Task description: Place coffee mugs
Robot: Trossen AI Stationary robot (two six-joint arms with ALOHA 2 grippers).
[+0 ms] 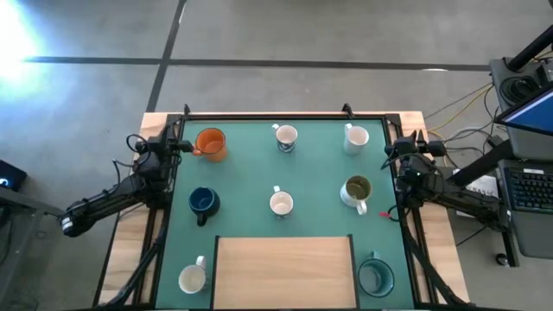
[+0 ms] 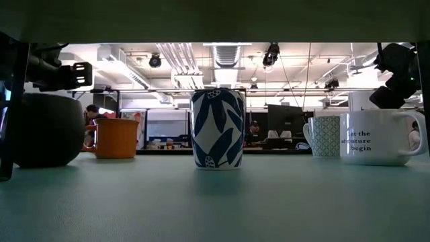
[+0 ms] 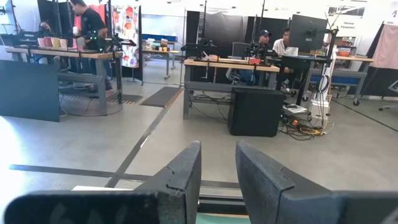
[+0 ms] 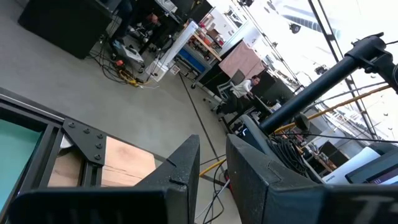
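Several coffee mugs stand upright on the green mat [image 1: 315, 173]. At the far side are an orange mug [image 1: 210, 143] and two white ones [image 1: 285, 137] [image 1: 356, 138]. In the middle row are a dark blue mug [image 1: 203, 202], a white mug with blue leaves [image 2: 217, 128] and one that is olive-green inside [image 1: 357, 192]. A white mug [image 1: 192, 278] and a teal one [image 1: 376, 275] are at the near corners. My left gripper [image 1: 183, 145] [image 3: 217, 149] waits at the mat's far left edge beside the orange mug. My right gripper [image 1: 390, 154] [image 4: 212, 142] waits at the far right edge. The fingers of each stand slightly apart with nothing between them.
A bare wooden board [image 1: 283, 272] lies at the near middle of the mat. A black frame [image 1: 285, 115] rims the table. Beyond the table lie concrete floor, desks with monitors and seated people [image 3: 273, 43]. A laptop and cables [image 1: 527, 173] sit to the right.
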